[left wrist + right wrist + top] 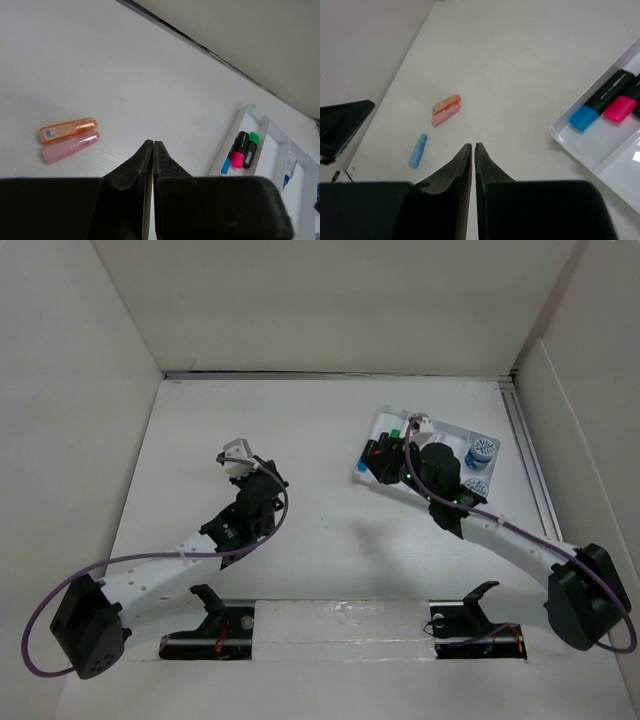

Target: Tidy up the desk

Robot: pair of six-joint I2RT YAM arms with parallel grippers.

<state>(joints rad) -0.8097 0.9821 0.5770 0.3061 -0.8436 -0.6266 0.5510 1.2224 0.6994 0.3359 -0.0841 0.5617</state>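
Desk lies beyond left gripper — jaws together.

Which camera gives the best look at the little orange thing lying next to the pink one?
Left wrist: the orange piece is large, its label visible. Right wrist shows it small and farther off. Overhead, I cannot find it.

You have open surface between the two arms and up to the back wall. Toward the left wall, an orange stick and a pink stick lie touching, with a blue stick near them. The tray takes up the right rear.
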